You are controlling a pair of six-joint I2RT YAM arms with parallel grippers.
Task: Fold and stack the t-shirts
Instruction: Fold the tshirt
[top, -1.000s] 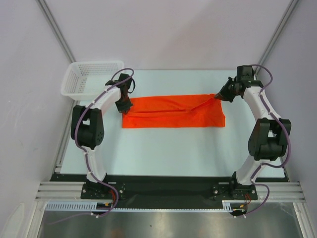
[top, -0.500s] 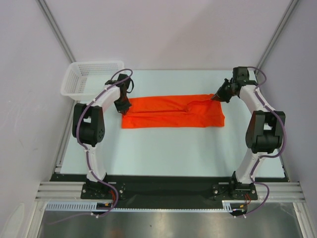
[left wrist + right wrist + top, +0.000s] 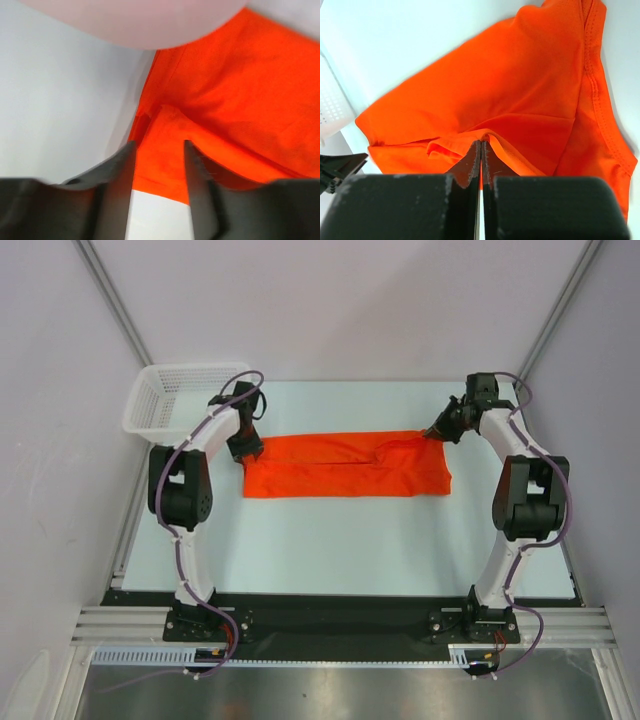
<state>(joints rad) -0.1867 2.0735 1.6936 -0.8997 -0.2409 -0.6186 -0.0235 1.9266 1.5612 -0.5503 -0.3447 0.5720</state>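
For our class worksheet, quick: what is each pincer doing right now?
Left pincer: open, over the plain orange-red cloth t-shirt.
Right pincer: closed, pinching the t-shirt.

A robot lab: white-walled enclosure (image 3: pixel 300 310), aluminium rails (image 3: pixel 130 622).

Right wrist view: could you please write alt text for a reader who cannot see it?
The right gripper, its two dark fingers shut, pinches a raised fold of a bright orange t-shirt. The shirt lies spread over a pale table, with a white mesh basket at the left edge.
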